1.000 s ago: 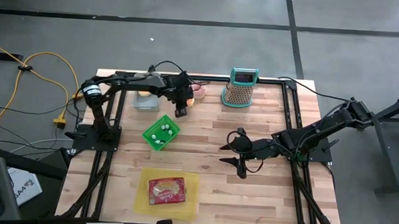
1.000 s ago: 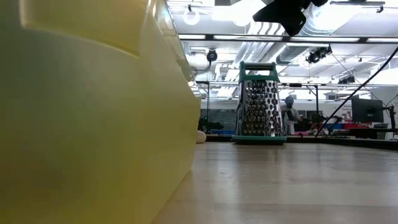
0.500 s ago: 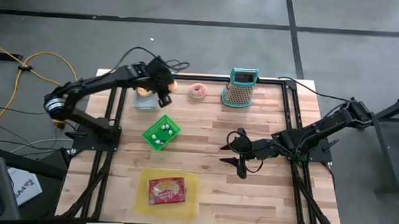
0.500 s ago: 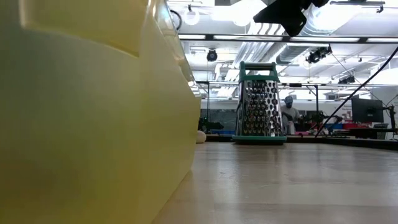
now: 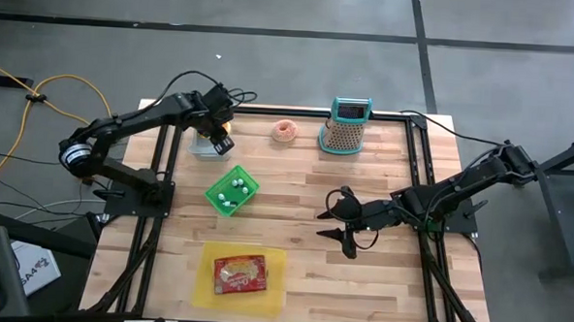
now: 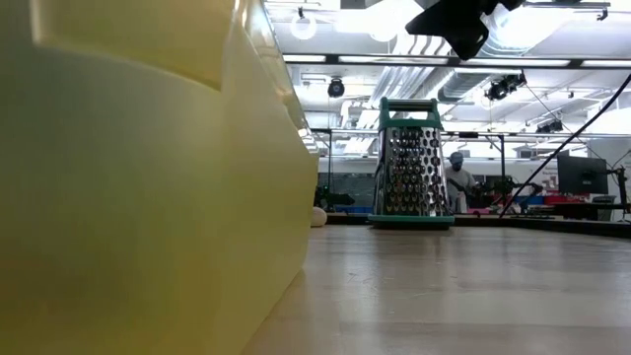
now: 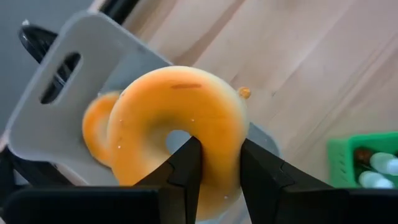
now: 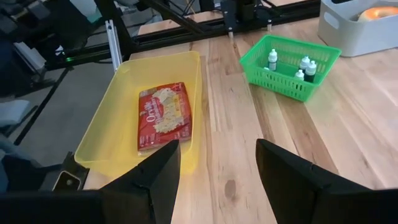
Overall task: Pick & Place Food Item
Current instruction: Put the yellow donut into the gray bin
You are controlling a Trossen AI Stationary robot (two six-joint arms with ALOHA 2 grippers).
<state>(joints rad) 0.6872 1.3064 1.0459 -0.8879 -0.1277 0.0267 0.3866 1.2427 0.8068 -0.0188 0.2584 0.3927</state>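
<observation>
Since the frame a second ago the left arm has swung back from the pink doughnut (image 5: 285, 132) near the middle of the worktop's far edge toward the far left corner, and now carries an orange doughnut (image 7: 180, 124) over the grey bin (image 5: 207, 145) there. The left gripper (image 7: 214, 165) has its fingers (image 7: 186, 171) clamped on that doughnut's ring, one finger through the hole, the other outside. A second orange doughnut (image 7: 93, 127) lies in the bin beneath it. The pink doughnut rests on the wooden worktop (image 5: 294, 220) beside the teal-topped grater (image 5: 346, 128), which stands upright near the far edge. A green basket (image 5: 232, 190) holding small bottles sits just in front of the bin, and a yellow tray (image 5: 274, 282) with a red packet (image 5: 239, 273) lies near the near edge. The right gripper (image 5: 339, 222) waits over the middle of the worktop toward its right edge, fingers apart and holding nothing.
</observation>
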